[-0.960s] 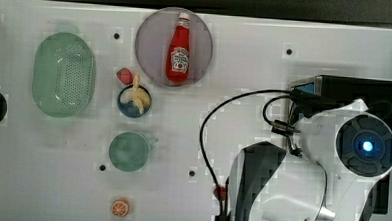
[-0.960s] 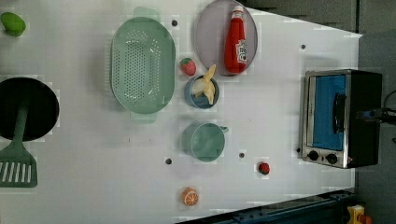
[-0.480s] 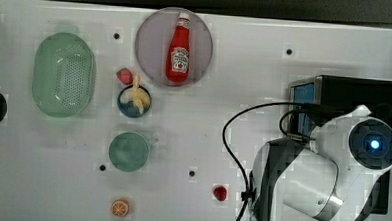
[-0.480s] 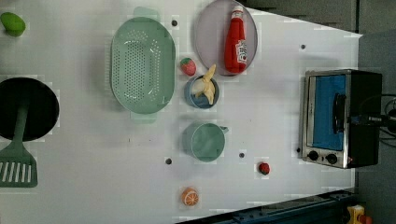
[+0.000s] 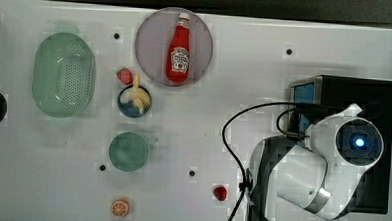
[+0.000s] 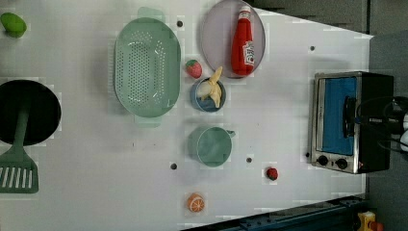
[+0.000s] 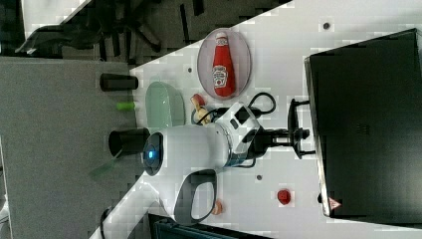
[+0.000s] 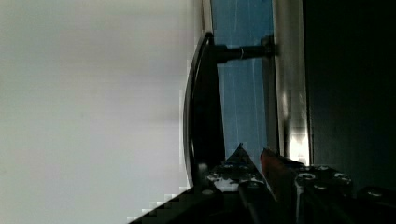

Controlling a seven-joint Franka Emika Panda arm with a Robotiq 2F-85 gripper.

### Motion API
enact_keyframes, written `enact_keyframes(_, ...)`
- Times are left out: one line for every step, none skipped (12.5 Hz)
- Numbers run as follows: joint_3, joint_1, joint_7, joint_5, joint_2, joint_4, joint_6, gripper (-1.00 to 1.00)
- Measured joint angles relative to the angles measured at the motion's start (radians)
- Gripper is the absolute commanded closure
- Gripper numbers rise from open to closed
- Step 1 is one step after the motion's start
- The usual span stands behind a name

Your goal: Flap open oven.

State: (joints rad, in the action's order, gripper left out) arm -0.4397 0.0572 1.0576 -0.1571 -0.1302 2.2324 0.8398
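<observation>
The oven (image 6: 353,120) is black and silver with a blue-tinted door. A red ketchup bottle (image 5: 179,50) lies on a grey plate (image 5: 149,38); the colander (image 6: 146,67) is pale green.

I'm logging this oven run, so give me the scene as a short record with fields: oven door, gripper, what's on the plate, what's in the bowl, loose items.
oven door: the oven has its blue door shut, upright
gripper: the gripper is closed and empty, at the handle
plate: a ketchup bottle lies on the round plate
bowl: a banana in the blue bowl
loose items: green colander, green cup, orange slice, strawberry, small red item
</observation>
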Motion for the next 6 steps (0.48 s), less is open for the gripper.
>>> enact_keyframes(0.003,0.001,0.004,0.001,-0.011,0.002,0.02,0.65)
enact_keyframes(0.003,0.0,0.006,-0.005,-0.025,0.004,0.057,0.65)
enact_keyframes(0.002,0.0,0.006,-0.011,-0.036,0.006,0.078,0.65)
enact_keyframes(0.004,-0.001,0.006,-0.012,-0.039,0.012,0.079,0.65)
enact_keyframes(0.008,-0.003,0.006,-0.012,-0.039,0.014,0.079,0.65)
enact_keyframes(0.018,-0.003,0.006,-0.012,-0.039,0.014,0.08,0.65)
